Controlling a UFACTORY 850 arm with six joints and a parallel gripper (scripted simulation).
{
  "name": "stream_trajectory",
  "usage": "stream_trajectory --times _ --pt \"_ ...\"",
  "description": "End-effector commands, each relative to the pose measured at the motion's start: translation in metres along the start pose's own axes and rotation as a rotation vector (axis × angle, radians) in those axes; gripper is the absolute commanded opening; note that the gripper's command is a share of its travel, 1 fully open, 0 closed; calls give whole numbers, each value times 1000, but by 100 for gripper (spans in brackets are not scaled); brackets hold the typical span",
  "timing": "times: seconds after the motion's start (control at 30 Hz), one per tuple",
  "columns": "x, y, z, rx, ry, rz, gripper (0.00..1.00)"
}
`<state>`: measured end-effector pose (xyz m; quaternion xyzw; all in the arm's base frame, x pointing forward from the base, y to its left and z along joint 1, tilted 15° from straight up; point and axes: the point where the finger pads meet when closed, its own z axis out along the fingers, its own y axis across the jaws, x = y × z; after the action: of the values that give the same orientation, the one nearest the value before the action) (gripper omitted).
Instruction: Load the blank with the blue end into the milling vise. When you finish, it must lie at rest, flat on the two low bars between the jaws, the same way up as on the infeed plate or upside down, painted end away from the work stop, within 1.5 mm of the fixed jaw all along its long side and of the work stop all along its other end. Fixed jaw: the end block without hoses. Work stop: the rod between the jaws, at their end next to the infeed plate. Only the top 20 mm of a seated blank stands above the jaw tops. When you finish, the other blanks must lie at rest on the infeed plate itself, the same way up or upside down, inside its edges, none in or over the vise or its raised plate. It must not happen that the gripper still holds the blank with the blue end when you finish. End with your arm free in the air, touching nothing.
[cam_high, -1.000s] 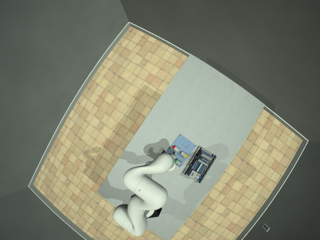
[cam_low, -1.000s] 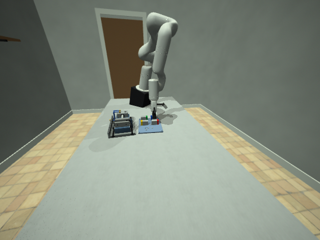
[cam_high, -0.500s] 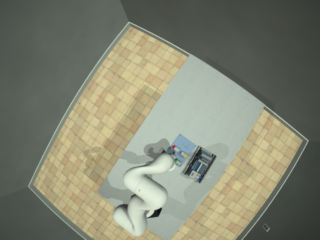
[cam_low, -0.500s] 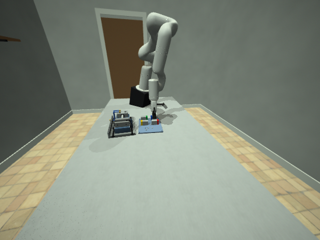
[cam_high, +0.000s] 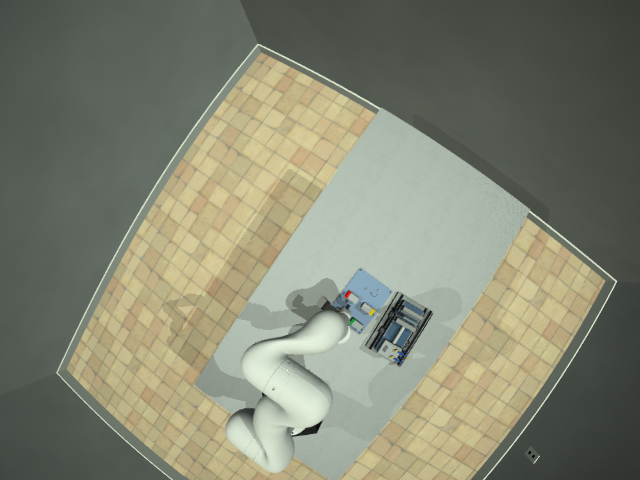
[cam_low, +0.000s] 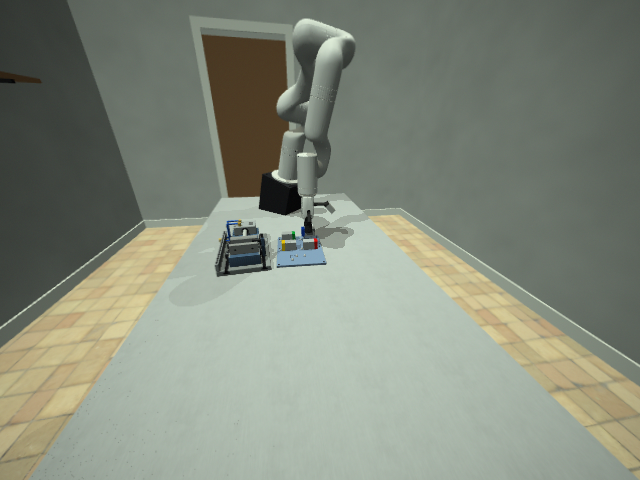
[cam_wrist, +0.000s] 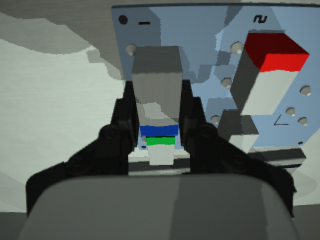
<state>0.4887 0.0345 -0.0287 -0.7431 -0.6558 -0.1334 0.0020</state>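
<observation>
My gripper (cam_low: 308, 230) (cam_wrist: 158, 95) is shut on the blue-ended blank (cam_low: 303, 230) (cam_wrist: 157, 62), across its narrow width, at the infeed plate (cam_high: 364, 279) (cam_low: 310, 260) (cam_wrist: 200, 22). In the wrist view its blue end points toward the image bottom. I cannot tell whether the blank touches the plate. The arm covers it in the top view. The vise (cam_high: 398, 328) (cam_low: 244, 248) stands beside the plate. Its hosed block (cam_high: 388, 351) (cam_low: 242, 226) is at the robot's end. The work stop and low bars cannot be made out.
The red-ended blank (cam_high: 351, 297) (cam_low: 310, 244) (cam_wrist: 272, 82), yellow-ended blank (cam_high: 367, 308) (cam_low: 289, 245) and green-ended blank (cam_high: 356, 324) (cam_low: 287, 235) (cam_wrist: 161, 154) stand on the infeed plate. The green-ended one is just beyond the held blank's blue end. Small pegs stick up from the plate.
</observation>
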Motion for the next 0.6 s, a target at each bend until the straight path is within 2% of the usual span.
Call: stream_trajectory --times 0.0,0.17,0.5,0.57 --pt "0 1 -10 1 1 0 0" --pt "0 1 -10 1 1 0 0" --pt "0 1 -39 1 1 0 0" --pt "0 1 -39 1 1 0 0"
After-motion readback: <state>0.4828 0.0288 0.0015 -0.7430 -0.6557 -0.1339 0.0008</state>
